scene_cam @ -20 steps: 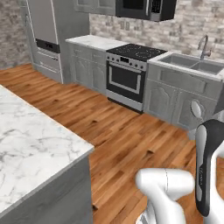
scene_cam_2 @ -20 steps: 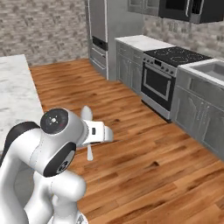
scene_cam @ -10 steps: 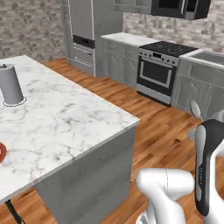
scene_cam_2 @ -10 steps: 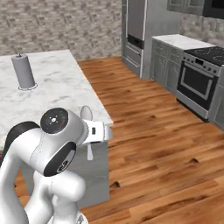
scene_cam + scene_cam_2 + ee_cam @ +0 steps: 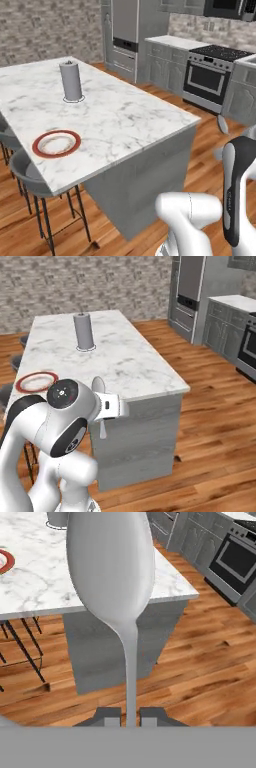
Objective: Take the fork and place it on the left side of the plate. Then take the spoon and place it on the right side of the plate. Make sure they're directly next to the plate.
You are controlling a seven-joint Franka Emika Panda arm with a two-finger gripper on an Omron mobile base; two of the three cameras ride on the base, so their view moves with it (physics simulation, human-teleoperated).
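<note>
The two-finger gripper (image 5: 130,716) is clamped on the thin handle of the silver-grey metal spoon (image 5: 112,577). The base has swung round, bringing the marble island (image 5: 115,120) and red-rimmed plate (image 5: 56,144) into view, so placing the spoon looks near.

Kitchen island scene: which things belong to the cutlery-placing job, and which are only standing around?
For the job: spoon, pinched by its handle in the gripper; plate on the island.

Just standing around: paper-towel roll, stools, stove, fridge.
</note>
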